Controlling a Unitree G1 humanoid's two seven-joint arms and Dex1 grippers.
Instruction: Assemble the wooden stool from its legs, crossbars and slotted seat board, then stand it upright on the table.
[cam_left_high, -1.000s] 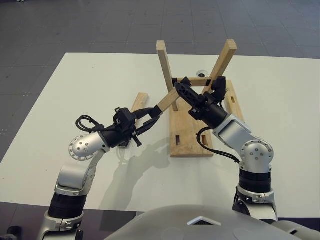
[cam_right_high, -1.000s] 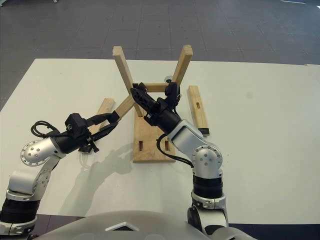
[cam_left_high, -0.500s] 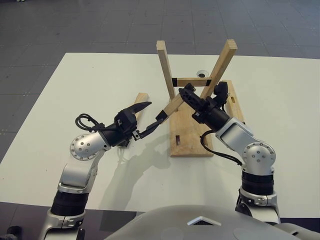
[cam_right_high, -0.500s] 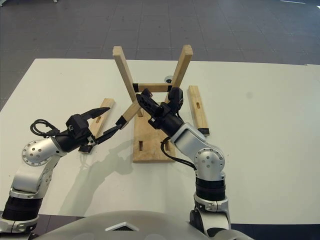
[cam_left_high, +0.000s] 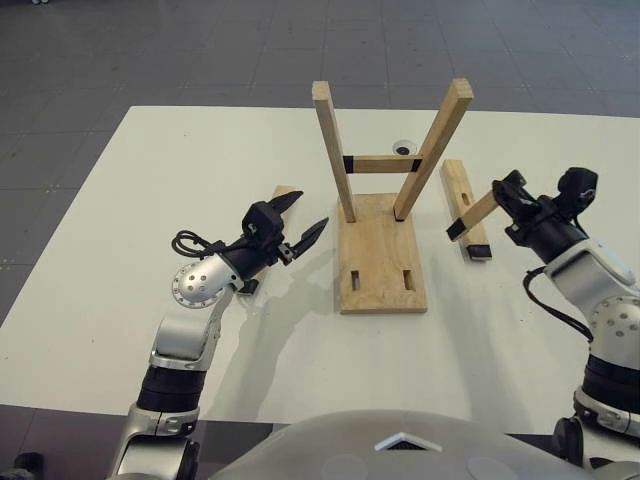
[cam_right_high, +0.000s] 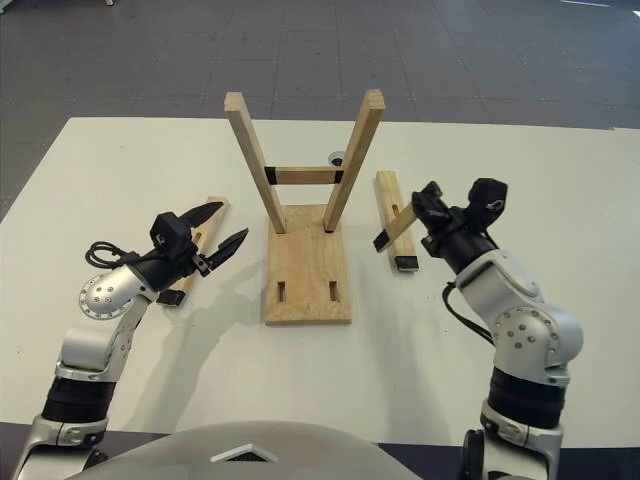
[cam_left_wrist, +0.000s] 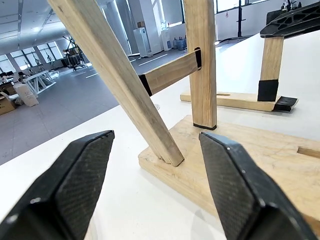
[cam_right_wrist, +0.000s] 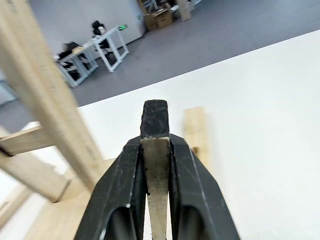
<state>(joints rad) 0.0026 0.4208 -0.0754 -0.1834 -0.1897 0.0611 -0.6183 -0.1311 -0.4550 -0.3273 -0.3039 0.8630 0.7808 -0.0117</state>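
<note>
right gripper (cam_left_high: 503, 199) clamps a crossbar (cam_left_high: 471, 214) right of the seat board (cam_left_high: 380, 255); left gripper (cam_left_high: 303, 217) gapes empty. held endwise, the crossbar may pivot loose.

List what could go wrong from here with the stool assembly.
1. The right tool grips the loose crossbar near one end. Its free end is tilted down, at or just above the leg lying on the table. The crossbar may twist in the grip or knock that leg aside.
2. The two standing legs lean in the seat board, tied only by one rail. A brush from either arm could tip them.
</note>
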